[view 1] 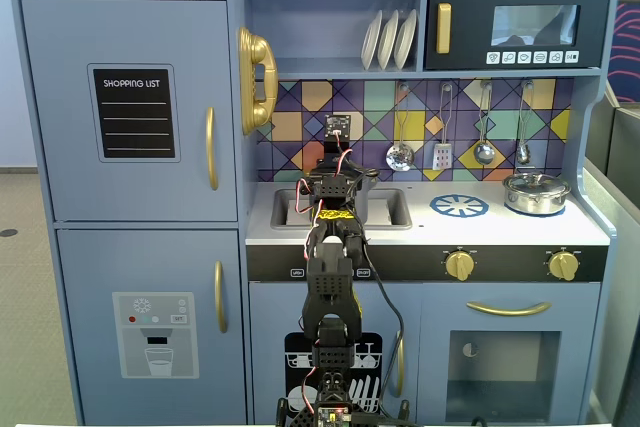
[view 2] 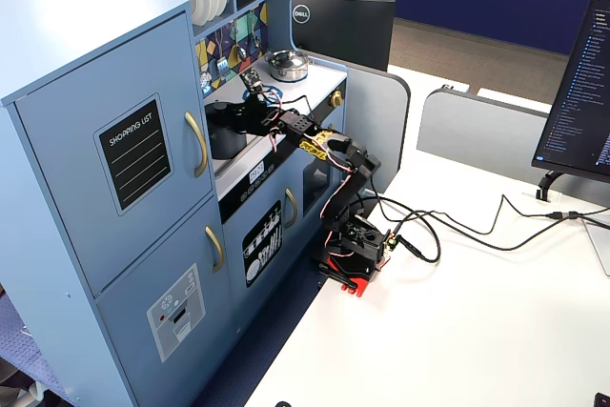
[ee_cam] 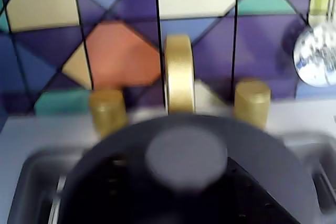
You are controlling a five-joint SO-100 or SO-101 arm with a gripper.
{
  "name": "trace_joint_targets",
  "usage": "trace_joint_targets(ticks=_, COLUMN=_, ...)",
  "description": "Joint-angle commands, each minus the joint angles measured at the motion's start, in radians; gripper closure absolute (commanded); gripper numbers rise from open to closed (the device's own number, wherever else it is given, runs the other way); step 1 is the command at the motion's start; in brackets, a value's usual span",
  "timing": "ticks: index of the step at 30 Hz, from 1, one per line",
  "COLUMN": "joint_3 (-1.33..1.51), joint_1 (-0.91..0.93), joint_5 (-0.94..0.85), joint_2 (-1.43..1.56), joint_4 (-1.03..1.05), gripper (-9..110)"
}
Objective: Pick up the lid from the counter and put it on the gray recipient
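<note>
Over the sink (view 1: 290,209), the hand (view 2: 221,113) carries the lid (ee_cam: 186,174).
Its fingers clamp the lid above the gray recipient (view 2: 225,143).

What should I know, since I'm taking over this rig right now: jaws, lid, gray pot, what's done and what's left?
Jaws: out over the sink; whether they are open or shut cannot be told.
Lid: over the sink, close under the wrist camera, in front of the gold faucet; blurred.
Gray pot: stands at the sink, under the arm's tip.
Done: the lid is above the pot.
Left: probably lower it onto the pot, then release and withdraw.
</note>
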Motion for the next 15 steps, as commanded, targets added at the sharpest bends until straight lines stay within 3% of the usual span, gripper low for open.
trace_joint_targets(ticks=1, joint_3=-0.034, joint_1=-0.014, joint_5=-0.006, joint_2=0.121, joint_4=0.149, gripper=85)
trace_joint_targets(ticks=6, joint_3=-0.067, joint_1=-0.034, joint_5=-0.031, joint_2=0.336, joint_4=0.453, gripper=89)
trace_joint_targets(ticks=11, joint_3=-0.101, joint_1=-0.011, joint_5=0.028, joint_2=0.518, joint_4=0.857, gripper=101)
trace_joint_targets(ticks=15, joint_3=0.081, joint_1=0.003, joint_5=0.107, joint_2=0.634, joint_4=0.887, gripper=101)
